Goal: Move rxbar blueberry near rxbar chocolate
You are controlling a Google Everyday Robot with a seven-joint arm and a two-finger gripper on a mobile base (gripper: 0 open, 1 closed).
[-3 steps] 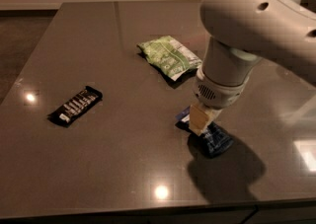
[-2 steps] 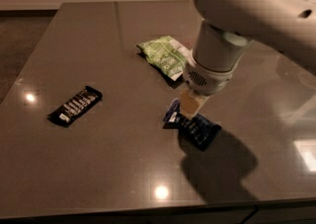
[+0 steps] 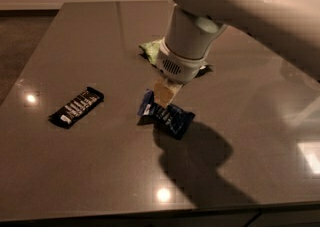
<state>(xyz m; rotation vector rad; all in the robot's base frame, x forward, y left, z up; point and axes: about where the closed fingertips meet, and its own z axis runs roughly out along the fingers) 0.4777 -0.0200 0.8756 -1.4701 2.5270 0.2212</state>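
The gripper (image 3: 164, 97) is clamped on the blue bar (image 3: 169, 117), which sits tilted over the table (image 3: 75, 171), near the black bar's (image 3: 76, 107) right. A green bag (image 3: 151, 48) lies farther back.

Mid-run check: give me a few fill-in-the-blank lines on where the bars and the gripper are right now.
1. In the camera view, the gripper is to the ____ of the rxbar chocolate.
2. The gripper is shut on the rxbar blueberry, whose wrapper is dark ____.
3. The green bag is partly hidden behind the robot's ____.
Missing words: right; blue; arm.
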